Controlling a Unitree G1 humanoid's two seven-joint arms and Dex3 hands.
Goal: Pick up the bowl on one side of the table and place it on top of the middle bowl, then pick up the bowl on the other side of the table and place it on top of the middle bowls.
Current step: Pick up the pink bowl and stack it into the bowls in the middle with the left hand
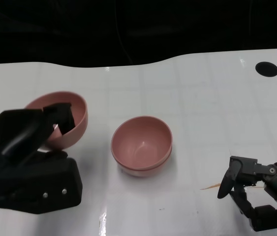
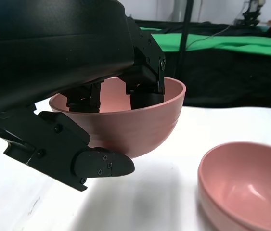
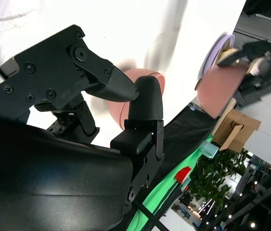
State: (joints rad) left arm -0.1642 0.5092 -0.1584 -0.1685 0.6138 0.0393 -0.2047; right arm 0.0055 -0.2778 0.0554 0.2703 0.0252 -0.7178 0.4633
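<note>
- Head view: the left hand [image 1: 30, 162] grips a pink side bowl [image 1: 72, 123], fingers hooked over its near rim and reaching inside, and the bowl is tipped toward the hand.
- Just to that hand's right, the middle bowl [image 1: 141, 145] sits upright on the white table [image 1: 202, 98]; a second rim showing at its lower edge suggests two bowls nested, though I cannot tell for sure.
- The right hand [image 1: 256, 194] is well to the right of the middle bowl, holding nothing, fingers closed and bent over the table.
- A thin tan sliver [image 1: 211, 187] lies just left of the right hand.
- A black round hole [image 1: 266, 69] marks the table's far right corner; faint grid lines cross the glossy top; beyond the table it is dark.
- No writing can be read.
- Left wrist view: fingers [image 2: 142, 91] dip inside the side bowl [image 2: 140, 130], with the thumb [image 2: 101, 163] under its outer wall; the bowl is off the table.
- The middle bowl [image 2: 246, 185] sits near, to the right of the fingers. Green cloth [image 2: 231, 43] and black drape lie behind.
- Right wrist view: the right hand's fingers [image 3: 145, 103] are closed, with nothing between them. A pink bowl [image 3: 121, 108] shows beyond them, partly hidden. Cardboard [image 3: 236, 130] and plants [image 3: 212, 183] fill the room's edge.
</note>
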